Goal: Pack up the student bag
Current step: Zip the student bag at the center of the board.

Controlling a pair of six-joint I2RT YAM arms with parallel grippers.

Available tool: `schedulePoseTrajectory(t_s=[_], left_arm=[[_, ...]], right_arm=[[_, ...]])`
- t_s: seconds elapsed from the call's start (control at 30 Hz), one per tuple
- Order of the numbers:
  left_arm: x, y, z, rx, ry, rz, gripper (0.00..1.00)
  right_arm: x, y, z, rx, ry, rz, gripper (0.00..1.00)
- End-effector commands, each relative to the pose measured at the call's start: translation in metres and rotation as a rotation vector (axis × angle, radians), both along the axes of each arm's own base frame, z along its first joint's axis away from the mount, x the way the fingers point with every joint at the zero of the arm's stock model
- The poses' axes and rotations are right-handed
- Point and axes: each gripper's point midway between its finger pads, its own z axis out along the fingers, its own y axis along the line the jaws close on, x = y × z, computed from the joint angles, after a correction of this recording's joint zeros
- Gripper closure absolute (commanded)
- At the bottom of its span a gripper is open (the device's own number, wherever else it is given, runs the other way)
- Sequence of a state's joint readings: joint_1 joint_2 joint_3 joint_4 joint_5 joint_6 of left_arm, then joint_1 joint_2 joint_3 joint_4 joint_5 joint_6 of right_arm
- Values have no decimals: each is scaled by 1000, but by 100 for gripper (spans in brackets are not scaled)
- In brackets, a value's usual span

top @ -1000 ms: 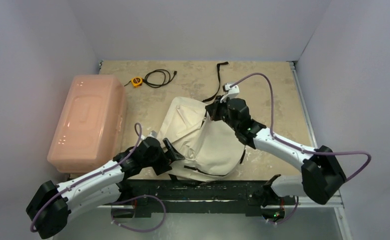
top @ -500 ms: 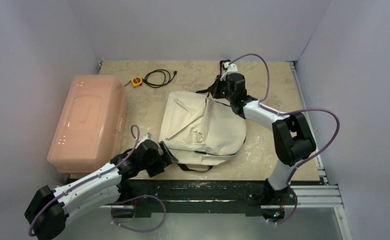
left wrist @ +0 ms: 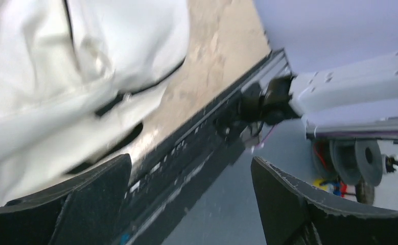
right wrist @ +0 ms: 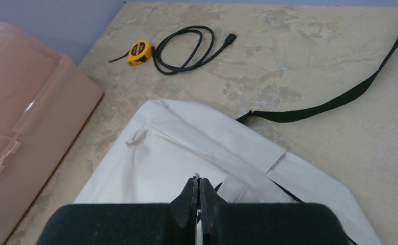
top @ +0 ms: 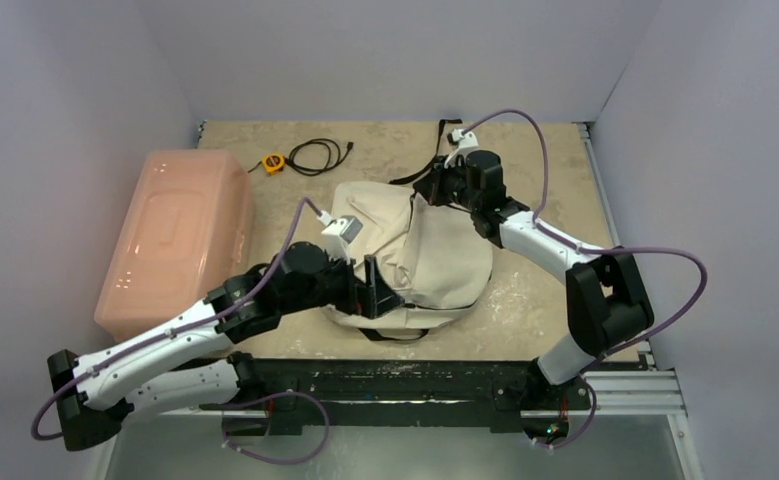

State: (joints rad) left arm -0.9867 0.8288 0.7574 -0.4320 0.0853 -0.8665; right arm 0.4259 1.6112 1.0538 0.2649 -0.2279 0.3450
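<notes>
The step in hand is judged to be the opening of the bag, so that it can be filled. The right end effector is clenched tight. Its tips are pressed together just over the cream cloth at the bag's strap end, beside a small cloth tab. Whether a zip pull or a pinch of cloth is caught between them cannot be told. The left end effector is released, its fingers spread wide with nothing between them.

For this to be done well, the bag should be braced before anything is pulled. A fold of cloth or the black trim is best taken by the left end effector, low on the body. Only then should the zip be drawn, along its own line rather than upward, so that the soft cloth is not bunched and the whole bag is not dragged across the bench.

Relative to the right end effector, the bag is spread directly beneath and ahead, with a black strap trailing off ahead to the right. A tape measure and a coiled cable are seen well ahead to the left, and a pink box further left. Relative to the left end effector, the bag lies off to one side, beyond one finger and not between the two; only the bench's edge is framed in that gap
</notes>
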Motion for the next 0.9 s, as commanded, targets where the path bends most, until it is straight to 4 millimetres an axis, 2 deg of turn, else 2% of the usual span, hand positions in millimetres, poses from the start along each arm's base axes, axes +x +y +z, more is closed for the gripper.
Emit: schedulePoseTrajectory(t_s=[0.0,0.07,0.13,0.23,0.3,0.37,0.47,0.57,0.63,0.7,0.73,0.77,0.87], left_arm=[[53,-23,37,88,-233,81,15],[82,-38,34,143,-301,127,17],[106,-45,26,211,-356,180,19],[130,-56,15,301,-420,194,22],[147,-50,5,382,-454,257,25],[155,-45,-5,427,-449,295,30],[159,-52,-22,428,-441,285,34],[156,-60,-40,439,-400,246,45],[151,-65,-50,438,-370,212,58],[145,-63,-63,463,-337,187,80],[142,-60,-70,482,-320,179,96],[138,-54,-78,508,-299,175,100],[122,-37,-102,547,-245,157,100]], right_arm=[[-12,9,37,90,-53,48,100],[-15,12,44,124,-43,50,100],[-18,12,52,155,-36,50,100],[-23,11,63,193,-36,40,100],[-26,10,69,209,-40,38,100],[-28,9,74,217,-41,33,100],[-30,8,78,224,-42,31,100],[-28,8,79,226,-42,22,100],[-23,7,78,227,-37,6,100],[-17,8,77,233,-28,-10,100],[-13,9,77,238,-21,-16,100],[-8,7,77,238,-22,-36,100],[12,4,78,239,-36,-90,100]])
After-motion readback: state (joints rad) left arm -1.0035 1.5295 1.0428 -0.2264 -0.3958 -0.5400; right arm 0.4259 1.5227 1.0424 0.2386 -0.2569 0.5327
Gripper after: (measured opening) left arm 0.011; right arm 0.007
